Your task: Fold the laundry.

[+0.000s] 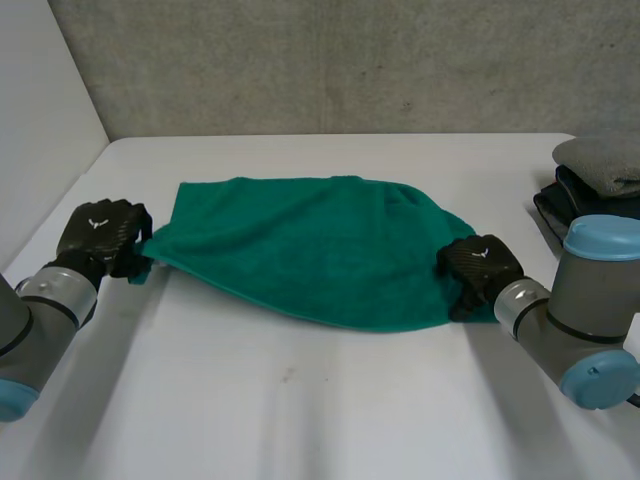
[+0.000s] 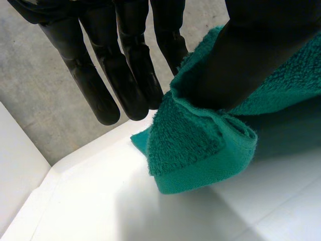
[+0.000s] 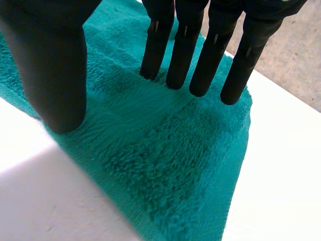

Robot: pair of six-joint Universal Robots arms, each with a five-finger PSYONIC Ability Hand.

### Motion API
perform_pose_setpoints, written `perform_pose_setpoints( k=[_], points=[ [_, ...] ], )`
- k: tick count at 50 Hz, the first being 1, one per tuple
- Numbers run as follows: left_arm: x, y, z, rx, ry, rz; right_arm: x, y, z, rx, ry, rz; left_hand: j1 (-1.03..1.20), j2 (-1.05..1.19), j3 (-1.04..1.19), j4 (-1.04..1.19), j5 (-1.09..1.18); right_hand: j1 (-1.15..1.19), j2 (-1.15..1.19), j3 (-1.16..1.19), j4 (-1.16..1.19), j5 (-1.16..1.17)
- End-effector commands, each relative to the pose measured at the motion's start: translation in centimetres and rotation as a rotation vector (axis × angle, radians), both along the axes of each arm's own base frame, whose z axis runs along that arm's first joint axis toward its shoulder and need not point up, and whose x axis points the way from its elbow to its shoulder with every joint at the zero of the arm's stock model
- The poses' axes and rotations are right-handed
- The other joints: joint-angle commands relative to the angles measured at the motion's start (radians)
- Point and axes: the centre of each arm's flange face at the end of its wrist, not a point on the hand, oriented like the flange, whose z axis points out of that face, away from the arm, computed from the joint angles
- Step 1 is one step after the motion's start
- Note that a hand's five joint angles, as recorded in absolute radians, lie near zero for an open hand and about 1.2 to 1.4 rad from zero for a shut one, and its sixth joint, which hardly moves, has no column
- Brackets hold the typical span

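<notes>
Table | left hand pinches green towel corner | right hand fingers straight on edge

Towel spread across the middle of the table, left hand at its left corner, right hand on its right end, stack of folded cloths behind at far right.

Towel teal-green (plain, one shade); table white; left hand and right hand black; stacked cloths grey over dark.
</notes>
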Motion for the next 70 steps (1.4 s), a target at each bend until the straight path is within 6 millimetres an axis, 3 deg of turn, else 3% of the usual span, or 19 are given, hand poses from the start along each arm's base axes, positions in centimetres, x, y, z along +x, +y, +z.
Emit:
perform_pose_setpoints(
  k=[1, 11, 14, 19, 23, 24, 26, 32, 35, 39, 42, 50, 55, 57, 61, 62, 65, 67, 70],
  points=[
    [0.1, 0.0, 0.1, 0.002, 0.014, 0.002, 0.4, -1.0, -0.1, -0.060, 0.018, 0.001, 0.191, 0.161, 0.163, 0.153, 0.174, 0.138, 0.160, 0.137, 0.138, 0.167],
    [0.1, 0.1, 0.4, -0.004, 0.016, 0.004, 0.6, -3.1, -0.1, -0.116, 0.017, -0.032, 0.191, 0.161, 0.163, 0.153, 0.174, 0.376, 0.397, 0.375, 0.376, 0.404],
    [0.2, 0.0, 0.5, -0.008, 0.019, 0.006, 0.4, -3.7, 0.1, -0.133, 0.013, -0.047, 0.197, 0.167, 0.168, 0.159, 0.180, 0.716, 0.738, 0.715, 0.716, 0.744],
    [0.4, 0.2, 0.9, 0.000, 0.025, 0.011, 0.0, -4.5, 1.5, -0.157, 0.001, -0.064, 0.243, 0.214, 0.215, 0.206, 0.227, 0.717, 0.739, 0.716, 0.717, 0.746],
    [0.4, 1.3, 2.6, 0.007, 0.021, 0.012, -0.9, -4.0, 4.9, -0.165, 0.019, -0.071, 0.290, 0.261, 0.262, 0.253, 0.274, 0.717, 0.739, 0.716, 0.717, 0.746],
    [0.6, 2.1, 4.0, 0.005, 0.021, 0.018, -1.6, -3.6, 7.2, -0.175, 0.052, -0.077, 0.290, 0.261, 0.262, 0.253, 0.274, 0.717, 0.739, 0.716, 0.717, 0.746],
    [0.7, 2.9, 5.7, 0.000, 0.024, 0.022, -2.4, -2.7, 9.5, -0.177, 0.101, -0.070, 0.290, 0.261, 0.262, 0.253, 0.274, 0.717, 0.739, 0.716, 0.717, 0.746],
    [1.7, 6.1, 14.2, -0.135, 0.037, 0.048, -4.6, 0.8, 21.2, -0.378, 0.215, -0.054, 0.290, 0.261, 0.262, 0.253, 0.274, 0.717, 0.739, 0.716, 0.717, 0.746],
    [1.8, 7.4, 17.8, -0.204, 0.058, 0.034, -5.6, 1.5, 24.6, -0.442, 0.200, -0.084, 0.290, 0.261, 0.262, 0.253, 0.274, 0.717, 0.739, 0.716, 0.717, 0.746],
    [1.8, 7.8, 19.1, -0.187, 0.070, 0.020, -6.2, 1.6, 24.7, -0.385, 0.209, -0.079, 0.290, 0.261, 0.262, 0.253, 0.274, 0.717, 0.739, 0.716, 0.717, 0.746],
    [1.7, 7.0, 18.3, -0.127, 0.059, 0.022, -5.9, 1.5, 23.6, -0.322, 0.225, -0.052, 0.290, 0.261, 0.262, 0.253, 0.274, 0.717, 0.739, 0.716, 0.717, 0.746],
    [-0.2, 2.0, 11.4, 0.115, -0.116, 0.000, -5.0, -2.3, 16.3, -0.122, 0.289, -0.012, 0.290, 0.261, 0.262, 0.253, 0.274, 0.717, 0.739, 0.716, 0.717, 0.746],
    [-2.0, -2.0, 9.6, 0.055, -0.175, -0.033, -3.6, -5.6, 15.4, -0.183, 0.231, -0.038, 0.290, 0.261, 0.262, 0.253, 0.274, 0.717, 0.739, 0.716, 0.717, 0.746],
    [-2.7, -3.7, 10.3, -0.038, -0.169, -0.041, -3.3, -7.2, 16.4, -0.268, 0.185, -0.063, 0.290, 0.261, 0.262, 0.253, 0.274, 0.717, 0.739, 0.716, 0.717, 0.746],
    [-3.6, -6.6, 15.6, -0.378, -0.104, -0.003, -2.7, -10.5, 20.5, -0.540, 0.035, -0.126, 0.290, 0.261, 0.262, 0.253, 0.274, 0.717, 0.739, 0.716, 0.717, 0.746],
    [-3.5, -7.1, 18.4, -0.517, -0.059, 0.017, -2.7, -11.3, 22.5, -0.659, -0.031, -0.145, 0.290, 0.261, 0.262, 0.253, 0.274, 0.717, 0.739, 0.716, 0.717, 0.746],
    [-3.3, -6.7, 23.6, -0.743, 0.064, 0.039, -2.7, -11.6, 25.2, -0.806, -0.118, -0.160, 0.290, 0.261, 0.262, 0.253, 0.274, 0.717, 0.739, 0.716, 0.717, 0.746],
    [-3.1, -6.6, 24.8, -0.795, 0.120, 0.044, -3.0, -11.4, 27.4, -0.910, -0.179, -0.160, 0.290, 0.261, 0.262, 0.253, 0.274, 0.717, 0.739, 0.716, 0.717, 0.746],
    [-2.8, -6.6, 24.9, -0.775, 0.175, 0.046, -3.0, -10.9, 28.2, -0.942, -0.214, -0.137, 0.290, 0.261, 0.262, 0.253, 0.274, 0.717, 0.739, 0.716, 0.717, 0.746]
  ],
)
